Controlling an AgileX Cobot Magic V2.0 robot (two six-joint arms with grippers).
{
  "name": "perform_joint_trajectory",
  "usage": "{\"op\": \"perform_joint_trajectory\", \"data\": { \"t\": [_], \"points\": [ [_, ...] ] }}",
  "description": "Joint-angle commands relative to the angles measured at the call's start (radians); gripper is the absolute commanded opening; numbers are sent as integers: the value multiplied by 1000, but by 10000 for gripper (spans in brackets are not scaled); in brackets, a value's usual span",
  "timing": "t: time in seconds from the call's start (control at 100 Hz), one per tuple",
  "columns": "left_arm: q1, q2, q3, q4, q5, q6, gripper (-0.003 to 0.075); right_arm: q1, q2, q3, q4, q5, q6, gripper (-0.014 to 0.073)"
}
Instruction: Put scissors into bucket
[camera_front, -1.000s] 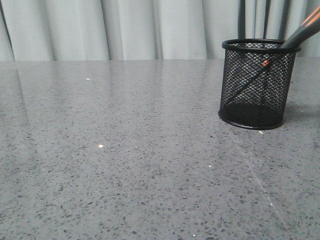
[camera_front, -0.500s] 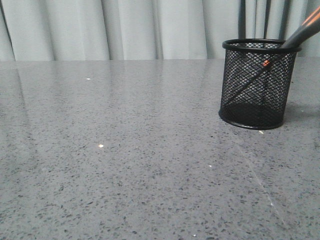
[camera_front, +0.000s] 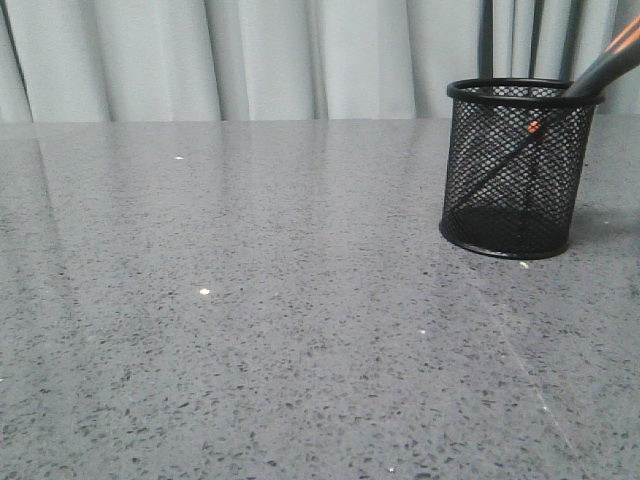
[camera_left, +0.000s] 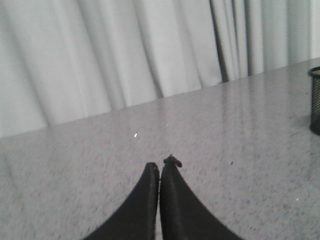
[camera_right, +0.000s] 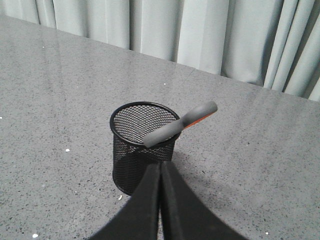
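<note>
The black wire-mesh bucket (camera_front: 518, 168) stands upright on the grey table at the right of the front view. The scissors (camera_front: 603, 66) lean inside it, blades down, with the grey and orange handles sticking out over the rim. The right wrist view shows the bucket (camera_right: 131, 150) and the scissors' handle (camera_right: 181, 125) resting on its rim. My right gripper (camera_right: 160, 164) is shut and empty, held back from the bucket. My left gripper (camera_left: 160, 165) is shut and empty over bare table; the bucket's edge (camera_left: 315, 100) shows at that view's right border. Neither gripper shows in the front view.
The speckled grey table (camera_front: 250, 300) stretches across the front view. Pale curtains (camera_front: 250, 60) hang behind its far edge. A few small white specks (camera_front: 204, 292) lie on the surface.
</note>
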Motion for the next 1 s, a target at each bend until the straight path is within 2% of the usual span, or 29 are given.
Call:
{"op": "perform_joint_trajectory", "data": {
  "t": [0.0,0.06,0.16,0.37,0.51,0.99],
  "points": [
    [57,-43,53,-62,-82,6,-20,-4,7,-25,7,-77,-8,-45],
    [92,-77,43,-40,80,8,-20,-4,7,-25,7,-77,-8,-45],
    [144,-123,46,7,210,8,-20,-4,9,-25,7,-77,-8,-45],
    [236,-211,46,-36,425,8,-20,-4,9,-25,7,-77,-8,-45],
    [268,-209,46,-50,420,8,-19,-4,9,-25,7,-75,-8,-45],
    [268,-209,46,-50,420,8,-20,-4,9,-25,7,-75,-8,-45]
  ]
}}
